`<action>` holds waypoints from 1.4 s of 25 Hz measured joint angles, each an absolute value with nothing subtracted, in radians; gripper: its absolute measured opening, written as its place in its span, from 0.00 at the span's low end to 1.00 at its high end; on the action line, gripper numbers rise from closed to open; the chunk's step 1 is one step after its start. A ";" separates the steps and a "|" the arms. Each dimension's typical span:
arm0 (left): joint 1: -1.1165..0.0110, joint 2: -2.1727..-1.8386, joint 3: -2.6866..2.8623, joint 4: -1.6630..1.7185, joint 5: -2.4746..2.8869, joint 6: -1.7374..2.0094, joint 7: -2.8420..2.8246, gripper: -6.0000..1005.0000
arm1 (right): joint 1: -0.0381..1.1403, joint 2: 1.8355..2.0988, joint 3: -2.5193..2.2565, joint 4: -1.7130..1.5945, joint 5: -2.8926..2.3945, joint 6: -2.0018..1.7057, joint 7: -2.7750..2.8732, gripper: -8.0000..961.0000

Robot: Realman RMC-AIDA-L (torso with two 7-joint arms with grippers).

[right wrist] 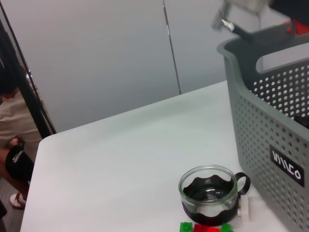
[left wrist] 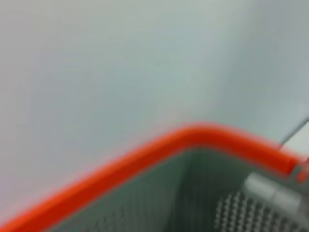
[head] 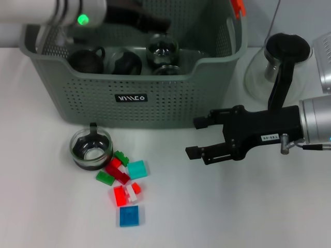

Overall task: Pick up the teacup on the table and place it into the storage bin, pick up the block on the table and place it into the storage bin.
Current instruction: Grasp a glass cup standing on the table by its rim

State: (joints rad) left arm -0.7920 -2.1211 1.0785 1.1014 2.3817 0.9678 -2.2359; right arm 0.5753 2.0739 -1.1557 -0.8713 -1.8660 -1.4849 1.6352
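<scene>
The storage bin [head: 170,98] stands at the back of the table [head: 248,206] and holds several dark glass cups [head: 163,50]. A glass teacup [head: 91,149] with a dark band sits in front of the bin's left part; the right wrist view shows this teacup [right wrist: 209,193] beside the bin [right wrist: 270,121]. Loose blocks lie just right of and in front of the cup: green, red, cyan [head: 137,169] and a blue block [head: 129,216]. My right gripper [head: 192,137] hovers open and empty to the right of them. My left gripper [head: 150,21] hangs over the bin.
A glass vessel with a black lid [head: 279,62] stands right of the bin, behind my right arm. The left wrist view shows the bin's orange rim [left wrist: 145,154] and part of its grey wall. A person [right wrist: 9,121] sits beyond the table's left edge.
</scene>
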 joint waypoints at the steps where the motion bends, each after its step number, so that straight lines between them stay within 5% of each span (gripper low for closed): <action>1: -0.769 -2.125 1.078 1.175 2.375 1.016 -2.252 0.75 | 0.574 2.073 -1.153 -0.871 -1.866 -1.485 1.635 0.89; 7: -0.609 -2.170 1.106 1.590 2.339 1.340 -2.189 0.88 | 0.571 2.069 -1.136 -0.871 -1.866 -1.486 1.635 0.89; 16: -0.407 -2.176 1.100 1.803 2.257 1.702 -1.999 0.88 | 0.573 2.072 -1.084 -0.870 -1.866 -1.479 1.635 0.89; 35: -0.384 -2.174 1.166 1.518 2.607 1.608 -1.643 0.88 | 0.595 2.098 -1.077 -0.789 -1.861 -1.460 1.645 0.89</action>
State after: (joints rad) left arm -0.3843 -2.1739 1.1655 1.5179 2.6065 1.6081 -1.6429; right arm 0.5945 2.0975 -1.0769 -0.7887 -1.8612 -1.4600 1.6455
